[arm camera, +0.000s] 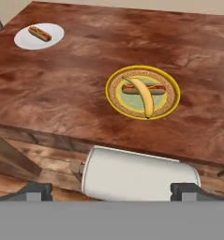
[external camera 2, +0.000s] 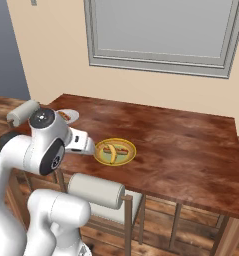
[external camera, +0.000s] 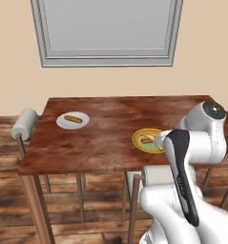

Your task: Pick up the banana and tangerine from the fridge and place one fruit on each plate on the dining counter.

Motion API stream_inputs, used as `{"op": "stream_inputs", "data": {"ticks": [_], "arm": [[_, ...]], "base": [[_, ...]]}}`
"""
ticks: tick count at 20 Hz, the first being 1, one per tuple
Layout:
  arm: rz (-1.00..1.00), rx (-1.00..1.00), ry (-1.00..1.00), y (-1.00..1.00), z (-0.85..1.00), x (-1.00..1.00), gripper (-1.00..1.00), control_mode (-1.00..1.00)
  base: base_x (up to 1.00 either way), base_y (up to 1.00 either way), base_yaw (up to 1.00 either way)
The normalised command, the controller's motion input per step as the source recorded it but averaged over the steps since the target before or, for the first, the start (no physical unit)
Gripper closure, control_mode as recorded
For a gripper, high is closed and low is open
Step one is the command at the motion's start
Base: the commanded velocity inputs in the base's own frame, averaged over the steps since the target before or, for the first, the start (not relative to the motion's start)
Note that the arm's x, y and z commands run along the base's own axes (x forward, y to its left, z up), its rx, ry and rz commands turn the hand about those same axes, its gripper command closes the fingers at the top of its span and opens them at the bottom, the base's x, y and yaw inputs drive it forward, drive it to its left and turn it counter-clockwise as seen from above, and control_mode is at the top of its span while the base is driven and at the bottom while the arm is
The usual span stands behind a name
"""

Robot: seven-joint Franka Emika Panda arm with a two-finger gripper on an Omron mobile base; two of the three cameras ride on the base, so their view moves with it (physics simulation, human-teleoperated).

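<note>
The banana (arm camera: 142,96) lies across a small sausage (arm camera: 144,88) on the yellow plate (arm camera: 114,100), centre of the hand view; the white plate (arm camera: 26,41), upper left on the dining counter (arm camera: 76,84), holds 1 sausage. The gripper (arm camera: 112,190) hangs with fingers wide apart and empty above a chair's white cushion (arm camera: 139,174)

The arm (external camera: 201,143) hides part of the yellow plate (external camera: 143,141).

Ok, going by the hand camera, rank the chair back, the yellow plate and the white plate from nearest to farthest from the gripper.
1. The chair back, just ahead of the gripper, at the table's near edge.
2. The yellow plate, mid-table, with the banana lying across a sausage.
3. The white plate, at the far left corner, holding another sausage.
</note>
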Motion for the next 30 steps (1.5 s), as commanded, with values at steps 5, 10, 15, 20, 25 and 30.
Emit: {"op": "stream_inputs", "data": {"ticks": [5, 10, 15, 20, 25, 30], "arm": [[0.05, 0.00, -0.28, 0.03, 0.20, -0.09, -1.00, -1.00], [0.00, 0.00, -0.24, 0.15, 0.04, -0.32, -1.00, -1.00], [0.00, 0.00, 0.00, 0.00, 0.00, 0.00, -1.00, 1.00], [0.00, 0.00, 0.00, 0.00, 0.00, 0.00, -1.00, 1.00], [0.00, 0.00, 0.00, 0.00, 0.00, 0.00, -1.00, 1.00], [0.00, 0.00, 0.00, 0.00, 0.00, 0.00, -1.00, 1.00]], "base": [[0.00, 0.00, 0.00], [0.00, 0.00, 0.00], [-0.56, 0.34, 0.04], [-0.62, 0.55, 0.02], [-0.52, 0.84, 0.01], [-0.12, 1.00, 0.13]]}}
